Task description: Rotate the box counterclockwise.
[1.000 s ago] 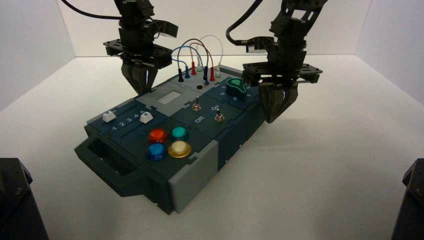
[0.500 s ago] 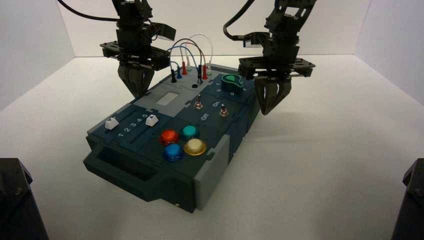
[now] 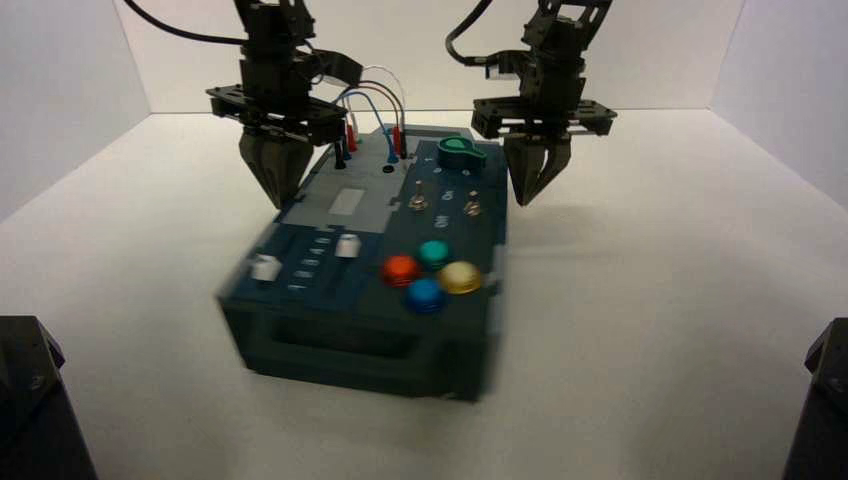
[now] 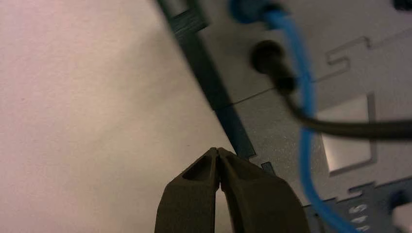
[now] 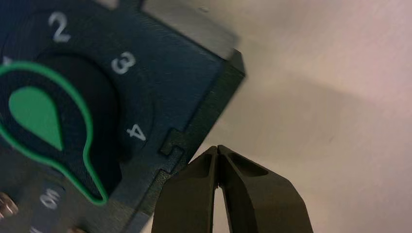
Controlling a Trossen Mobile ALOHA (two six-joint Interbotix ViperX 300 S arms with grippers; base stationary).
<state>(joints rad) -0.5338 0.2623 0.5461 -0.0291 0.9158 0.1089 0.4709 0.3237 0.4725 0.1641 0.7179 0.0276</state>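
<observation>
The box point(image 3: 350, 345) lies on the white table with its handle end nearly facing me, and its outline is smeared by motion. My left gripper point(image 3: 272, 200) is shut and its tips stand at the box's far left edge. In the left wrist view the left gripper point(image 4: 217, 150) touches or nearly touches the box point(image 4: 272, 121) at its blue rim. My right gripper point(image 3: 525, 198) is shut beside the far right corner, by the green knob point(image 3: 460, 152). In the right wrist view the right gripper point(image 5: 217, 147) sits against the box point(image 5: 160, 87) at its side wall, near the green knob point(image 5: 34, 116).
On top of the box are four coloured buttons point(image 3: 430, 274), two toggle switches point(image 3: 419, 202), two white sliders point(image 3: 348, 245) and looped plug wires point(image 3: 370, 95). A blue wire point(image 4: 303, 97) and a black plug point(image 4: 269, 56) lie close to my left fingers. Dark arm bases point(image 3: 30, 400) stand at both near corners.
The box has turned counterclockwise: its near end swung right and its far end left. The right gripper moved left and back with the far corner; the left stayed at the far left edge.
</observation>
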